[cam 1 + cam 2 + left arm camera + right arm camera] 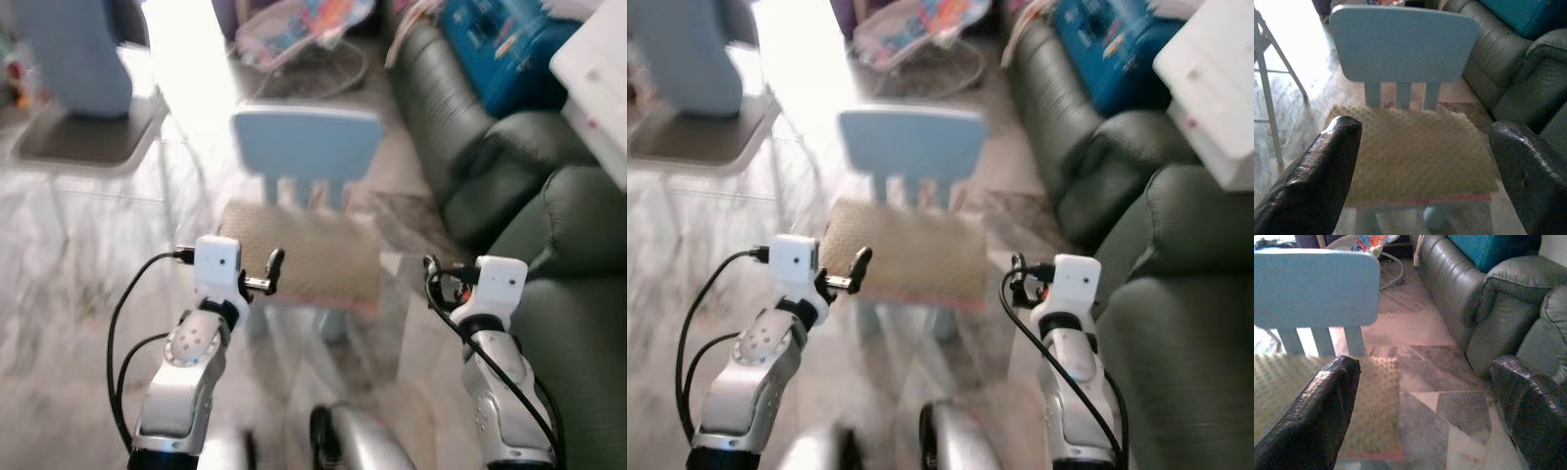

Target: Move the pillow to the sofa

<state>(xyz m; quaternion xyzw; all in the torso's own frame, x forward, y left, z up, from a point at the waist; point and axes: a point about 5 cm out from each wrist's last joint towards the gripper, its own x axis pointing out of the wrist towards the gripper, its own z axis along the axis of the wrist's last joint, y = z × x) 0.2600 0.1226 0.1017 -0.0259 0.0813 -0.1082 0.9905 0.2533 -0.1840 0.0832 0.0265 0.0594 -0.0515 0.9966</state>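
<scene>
Small blue chair [306, 147] stands near a baby bouncer [299, 34]

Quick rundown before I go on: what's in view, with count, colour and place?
pillow: one, tan, dotted texture, lying on the chair seat
chair: one, light blue, small, slatted back, ahead of the robot
sofa: one, dark green, to the robot's right
blue bag: one, blue, on the sofa
white box: one, white, on the sofa at the right edge
baby bouncer: one, multicoloured, on the floor beyond the chair
folding chair: one, grey seat, far left
left hand: open, facing the pillow
right hand: open, towards the pillow's right edge
</scene>
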